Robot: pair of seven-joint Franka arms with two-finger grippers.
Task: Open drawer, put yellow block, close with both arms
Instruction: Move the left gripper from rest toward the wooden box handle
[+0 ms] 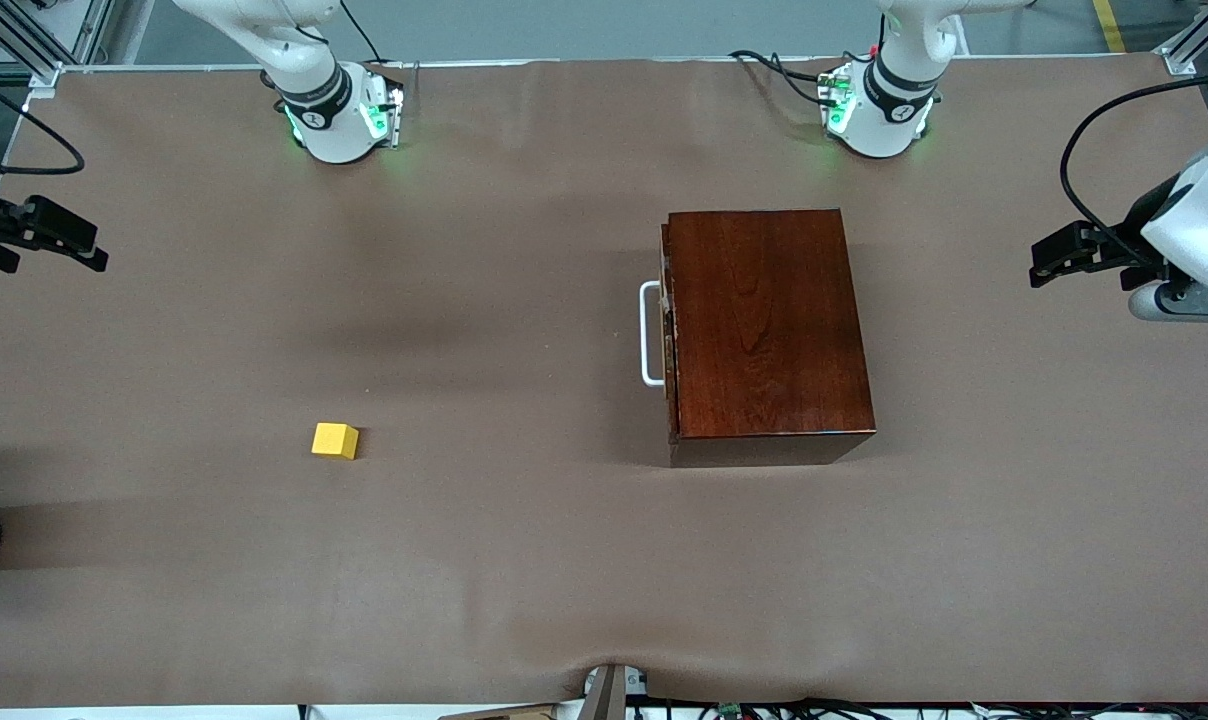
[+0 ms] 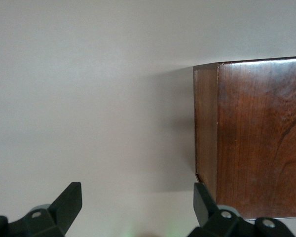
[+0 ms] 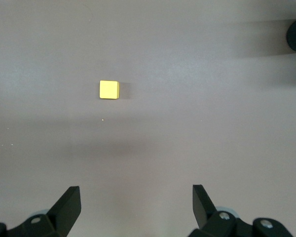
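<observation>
Front view: drawer point(image 1: 664, 335) closed, handle point(image 1: 650, 334) facing the right arm's end. Right gripper point(image 1: 89, 262) and left gripper point(image 1: 1042, 262) hover with jaws released; yellow block point(image 1: 335, 440) lies apart on the counter point(image 1: 524, 560).

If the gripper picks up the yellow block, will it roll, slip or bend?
The yellow block looks like a rigid cube with flat faces, so it probably will not roll or bend. It is small, so it is likely light. Its smooth sides might slip a little in an off-centre pinch.

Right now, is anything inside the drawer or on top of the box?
Nothing sits on the box. The drawer is shut, only its white handle showing, so its inside is hidden. The yellow block lies on the table.
</observation>
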